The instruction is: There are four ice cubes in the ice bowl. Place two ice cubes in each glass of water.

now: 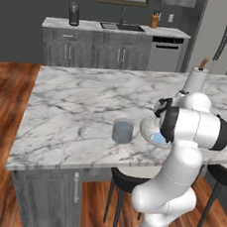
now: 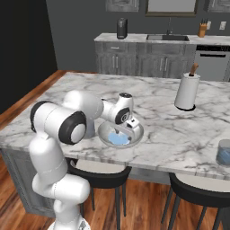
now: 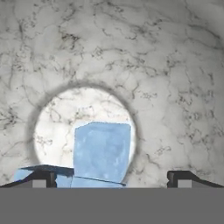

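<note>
The ice bowl (image 2: pixel 102 134) stands near the island counter's front edge. Light blue ice cubes (image 2: pixel 117 140) lie in it. My gripper (image 2: pixel 129 130) reaches down into the bowl, open. In the hand view the gripper (image 3: pixel 113 179) hangs just over the ice bowl's floor (image 3: pixel 57 127), and one large ice cube (image 3: pixel 103 151) lies between the spread fingertips (image 3: pixel 43 178). A second ice cube (image 3: pixel 24 175) peeks in beside the left tip. One glass of water (image 1: pixel 123 130) stands left of the ice bowl (image 1: pixel 146 125). Another glass of water (image 2: pixel 223 152) sits far to the right.
A tall white paper towel roll (image 2: pixel 186 92) stands behind and to the right of the bowl. Dark bar stools (image 2: pixel 101 175) are tucked under the counter's front edge. My own arm (image 1: pixel 193 127) hides much of the bowl in the left base view.
</note>
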